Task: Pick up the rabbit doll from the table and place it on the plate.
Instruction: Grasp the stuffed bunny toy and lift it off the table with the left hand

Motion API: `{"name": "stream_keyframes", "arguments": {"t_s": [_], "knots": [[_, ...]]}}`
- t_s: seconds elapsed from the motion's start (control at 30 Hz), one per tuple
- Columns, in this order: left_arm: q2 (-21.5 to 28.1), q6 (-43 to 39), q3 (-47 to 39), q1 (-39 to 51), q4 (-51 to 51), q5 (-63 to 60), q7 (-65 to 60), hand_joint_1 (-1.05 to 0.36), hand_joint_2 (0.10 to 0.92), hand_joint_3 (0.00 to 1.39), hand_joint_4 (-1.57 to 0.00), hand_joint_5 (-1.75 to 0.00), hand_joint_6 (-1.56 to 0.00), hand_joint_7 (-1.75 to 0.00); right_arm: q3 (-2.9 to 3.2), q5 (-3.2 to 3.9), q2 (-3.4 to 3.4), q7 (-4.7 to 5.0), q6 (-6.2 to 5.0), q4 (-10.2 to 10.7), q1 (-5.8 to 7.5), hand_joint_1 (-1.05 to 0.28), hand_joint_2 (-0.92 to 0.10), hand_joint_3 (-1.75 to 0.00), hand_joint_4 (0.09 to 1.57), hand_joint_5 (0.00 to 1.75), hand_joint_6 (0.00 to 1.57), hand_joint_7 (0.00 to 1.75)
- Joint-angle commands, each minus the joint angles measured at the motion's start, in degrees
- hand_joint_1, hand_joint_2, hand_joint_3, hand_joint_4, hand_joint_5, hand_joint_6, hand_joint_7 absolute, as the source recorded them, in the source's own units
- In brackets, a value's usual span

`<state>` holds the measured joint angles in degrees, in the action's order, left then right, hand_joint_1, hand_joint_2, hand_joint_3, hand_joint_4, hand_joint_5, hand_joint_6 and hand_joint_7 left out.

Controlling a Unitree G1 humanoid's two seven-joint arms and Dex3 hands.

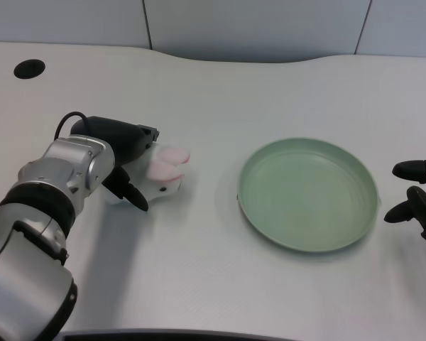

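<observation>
Head view: the white desk [220, 92] carries every item and runs well beyond the fingers on all sides. The green plate [250, 186] lies well apart from the fingers, toward the robot's right, and holds nothing. The left hand [124, 160] is lowered onto the desk over the rabbit doll [163, 170]. The doll lies on the desk directly at the fingers, its pink ears projecting past them on the plate side.

Finger state: one dark finger [133, 195] curves down on the near side of the doll, and the palm covers the far side. The fingers are around the doll, but the view does not show whether a grasp has been completed, so the state cannot be determined.

Risks from this position:
- A shallow hold on the soft body may slip during the lift. Cause: the fingers seem to engage only the end of the doll away from the plate.
- The doll may be pushed along the desk instead of being captured. Cause: contact from one side only.
- The doll may hang unevenly and land on the plate rim. Cause: the ears and head extend outside the fingers.

Hidden or unclear:
- The doll's body under the palm is covered.
- The far-side fingers are not visible.
- Contact between doll and desk beneath the hand cannot be confirmed.
</observation>
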<state>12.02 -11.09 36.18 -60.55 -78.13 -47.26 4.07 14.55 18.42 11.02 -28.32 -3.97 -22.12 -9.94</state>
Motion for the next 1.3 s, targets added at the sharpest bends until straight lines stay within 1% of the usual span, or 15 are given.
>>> {"name": "stream_keyframes", "arguments": {"t_s": [0.03, 0.23, 0.27, 0.3, 0.33, 0.4, 0.47, 0.57, 0.6, 0.77, 0.8, 0.93, 1.0, 1.2, 1.3], "knots": [[-0.5, 1.2, 1.0, 1.4, -0.7, -0.6, -0.2, -0.98, 0.817, 0.0, -0.19, -0.12, -0.2, -0.06, 0.4, 0.94, 0.49, -0.62, -0.37, 0.3, 0.95, -0.28, -0.92, -0.55, 0.31, 1.52, 0.31, 1.05], [-1.1, 0.7, 5.7, 1.8, -1.0, -4.6, -7.8, -0.74, 0.733, 0.0, -0.4, -0.17, -0.51, -0.1, 0.79, 1.67, 0.67, -1.62, -0.62, 0.9, 2.13, -0.29, -0.92, -0.55, 0.31, 1.54, 0.31, 1.07], [-1.1, 0.4, 6.2, 1.8, -1.0, -5.0, -9.2, -0.67, 0.734, 0.0, -0.41, -0.3, -0.58, -0.14, 0.87, 1.89, 0.61, -1.59, -0.36, 1.5, 2.61, -0.31, -0.92, -0.55, 0.3, 1.53, 0.31, 1.07], [-1.1, 0.1, 6.5, 1.9, -1.1, -5.3, -10.3, -0.62, 0.733, 0.0, -0.3, -0.73, -0.61, -0.26, 0.89, 2.09, 0.55, -1.49, -0.12, 2.1, 3.08, -0.32, -0.92, -0.55, 0.3, 1.53, 0.3, 1.07], [-1.1, -0.2, 6.7, 1.9, -1.1, -5.4, -11.3, -0.59, 0.731, 0.0, -0.23, -0.95, -0.56, -0.42, 0.87, 2.17, 0.53, -1.32, 0.09, 2.8, 3.59, -0.32, -0.92, -0.55, 0.3, 1.53, 0.3, 1.07], [-1.2, -0.8, 7.0, 2.0, -1.2, -5.5, -12.9, -0.51, 0.726, 0.0, -0.17, -1.34, -0.36, -1.01, 0.96, 2.7, 0.51, -1.78, -0.01, 3.2, 4.18, -0.33, -0.92, -0.55, 0.3, 1.53, 0.3, 1.08], [-1.1, -1.2, 7.5, 1.9, -1.4, -5.9, -13.8, -0.47, 0.729, 0.0, -0.18, -1.47, -0.29, -1.22, 1.07, 3.27, 0.47, -2.03, 0.42, 3.7, 4.55, -0.33, -0.92, -0.56, 0.3, 1.54, 0.3, 1.08], [-1.0, -1.8, 8.0, 1.7, -1.4, -6.6, -16.0, -0.43, 0.736, 0.0, -0.18, -1.55, -0.26, -1.34, 1.08, 3.64, 0.38, -1.69, 1.15, 4.5, 4.99, -0.33, -0.92, -0.56, 0.3, 1.54, 0.3, 1.09], [-0.9, -2.1, 8.8, 1.7, -1.3, -7.5, -19.0, -0.35, 0.762, 0.01, -0.31, -1.56, -0.33, -1.33, 1.04, 3.53, 0.4, -1.73, 0.99, 4.6, 5.19, -0.33, -0.92, -0.55, 0.29, 1.54, 0.29, 1.08], [-0.6, -2.0, 10.4, 1.7, -1.5, -9.4, -26.9, -0.31, 0.813, 0.01, -0.73, -1.72, -0.74, -0.83, 0.89, 3.3, 0.49, -1.66, 1.19, 5.6, 5.72, -0.34, -0.92, -0.54, 0.3, 1.53, 0.28, 1.08], [-0.5, -1.8, 10.4, 1.5, -1.6, -9.2, -26.5, -0.3, 0.813, 0.0, -0.83, -1.74, -0.85, -0.62, 0.88, 3.38, 0.46, -1.7, 1.33, 5.7, 5.76, -0.34, -0.92, -0.54, 0.3, 1.53, 0.28, 1.09], [0.0, -2.0, 9.2, 1.1, -1.6, -7.9, -26.4, -0.26, 0.827, 0.01, -0.87, -1.75, -0.99, -0.45, 0.82, 3.4, 0.31, -1.5, 1.83, 6.0, 5.56, -0.32, -0.92, -0.55, 0.3, 1.53, 0.27, 1.09], [0.3, -2.2, 8.2, 0.7, -1.5, -7.0, -27.5, -0.21, 0.875, 0.01, -0.83, -1.75, -0.79, -0.97, 0.82, 3.3, 0.32, -1.61, 1.65, 5.5, 5.13, -0.33, -0.92, -0.55, 0.29, 1.53, 0.28, 1.1], [-0.7, -2.0, 2.0, -0.7, -0.8, -1.5, -27.9, -0.22, 0.889, 0.01, -0.81, -1.75, -0.76, -1.13, 0.94, 3.45, 0.4, -1.52, 2.2, 4.6, 4.25, -0.32, -0.92, -0.55, 0.31, 1.54, 0.28, 1.11], [-2.3, -1.8, -1.6, -1.7, -0.5, 2.0, -26.9, -0.19, 0.903, 0.02, -0.81, -1.75, -0.65, -1.52, 1.1, 3.48, 0.58, -1.83, 2.12, 3.4, 3.47, -0.32, -0.92, -0.54, 0.3, 1.53, 0.27, 1.11]]}}
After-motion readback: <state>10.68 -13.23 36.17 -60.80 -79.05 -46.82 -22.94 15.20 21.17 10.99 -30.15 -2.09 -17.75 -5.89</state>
